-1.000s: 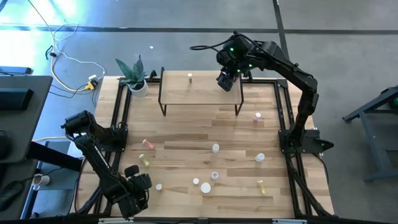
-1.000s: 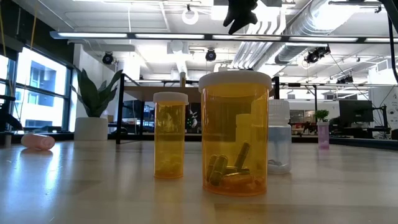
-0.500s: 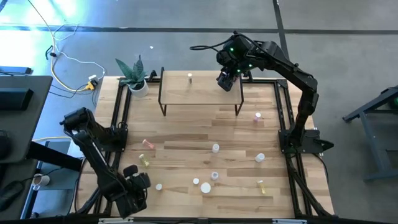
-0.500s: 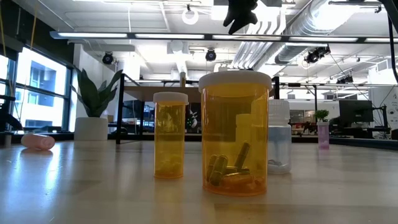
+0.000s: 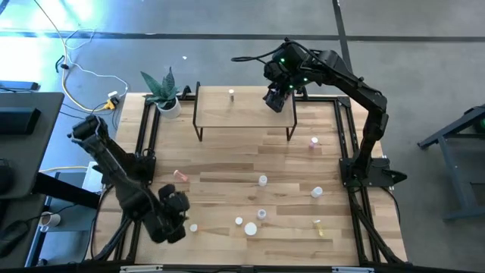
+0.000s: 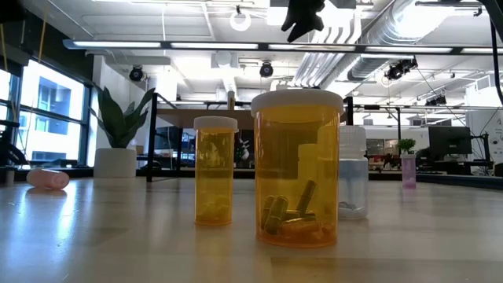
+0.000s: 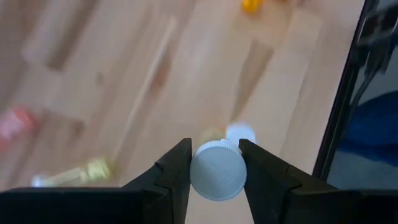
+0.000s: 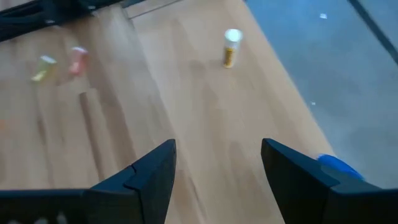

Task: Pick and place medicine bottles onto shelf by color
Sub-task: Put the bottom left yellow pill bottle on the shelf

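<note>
We see the left gripper (image 7: pixel 214 163) pinching a white-capped bottle (image 7: pixel 217 171), its body hidden beneath the cap. The right gripper (image 8: pixel 217 168) is spread above the light wooden shelf (image 5: pixel 242 110).

My high camera looks straight down on the whole bench (image 5: pixel 227 159). My low one sits at bench level, close behind two amber bottles (image 6: pixel 296 165). Both show the potted plant (image 5: pixel 163 89).

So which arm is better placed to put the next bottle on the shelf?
Left: its gripper already clamps a white-capped bottle. The right gripper hangs open and empty over the shelf.
</note>
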### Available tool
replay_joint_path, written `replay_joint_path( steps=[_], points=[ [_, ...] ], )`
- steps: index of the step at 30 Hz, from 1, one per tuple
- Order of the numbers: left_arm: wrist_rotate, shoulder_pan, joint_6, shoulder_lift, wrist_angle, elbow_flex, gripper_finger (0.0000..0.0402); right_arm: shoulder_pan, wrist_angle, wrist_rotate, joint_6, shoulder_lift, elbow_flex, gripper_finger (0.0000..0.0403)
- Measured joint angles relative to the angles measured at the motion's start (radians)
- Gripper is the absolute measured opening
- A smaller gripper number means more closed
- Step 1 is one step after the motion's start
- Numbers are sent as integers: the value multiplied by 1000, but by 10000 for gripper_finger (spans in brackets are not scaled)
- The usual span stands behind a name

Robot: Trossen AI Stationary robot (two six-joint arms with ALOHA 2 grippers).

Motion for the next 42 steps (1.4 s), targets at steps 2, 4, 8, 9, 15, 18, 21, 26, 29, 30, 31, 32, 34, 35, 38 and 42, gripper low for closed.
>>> replay_joint_path(
  steps=[2,4,8,9,15,18,21,26,29,30,31,32,34,35,38,42],
  points=[
    [-16,39,59,-28,0,0,113,0,0,-35,-12,0,0,227],
    [-27,85,123,-58,0,0,113,0,0,-51,-26,0,0,227],
    [-32,189,264,-110,0,0,113,0,0,-55,-40,0,0,227],
    [-32,216,298,-124,-1,0,113,0,0,-56,-48,0,0,227],
    [10,396,508,-190,-1,0,113,0,0,-55,-57,0,0,227],
    [27,495,603,-213,-6,6,113,0,0,-56,-58,0,0,227],
    [30,597,707,-231,-9,26,113,0,0,-56,-68,0,0,227],
    [41,783,880,-237,-7,77,113,-1,0,-38,-119,0,0,227],
    [47,898,969,-237,-10,104,113,-2,0,28,-159,0,0,227],
    [54,938,992,-237,-10,115,113,-4,0,48,-168,0,0,227],
    [65,978,1011,-237,-10,127,113,-8,0,61,-177,0,0,227],
    [82,1017,1026,-237,-10,137,113,-13,0,68,-187,0,0,227],
    [115,1093,1047,-236,-13,160,113,-26,5,71,-195,0,0,227],
    [125,1128,1058,-236,-16,174,113,-34,11,70,-197,0,0,227],
    [151,1225,1100,-236,-24,216,113,-59,24,70,-200,0,0,227],
    [157,1328,1159,-219,-31,285,113,-96,51,70,-212,0,0,227]
  ],
)
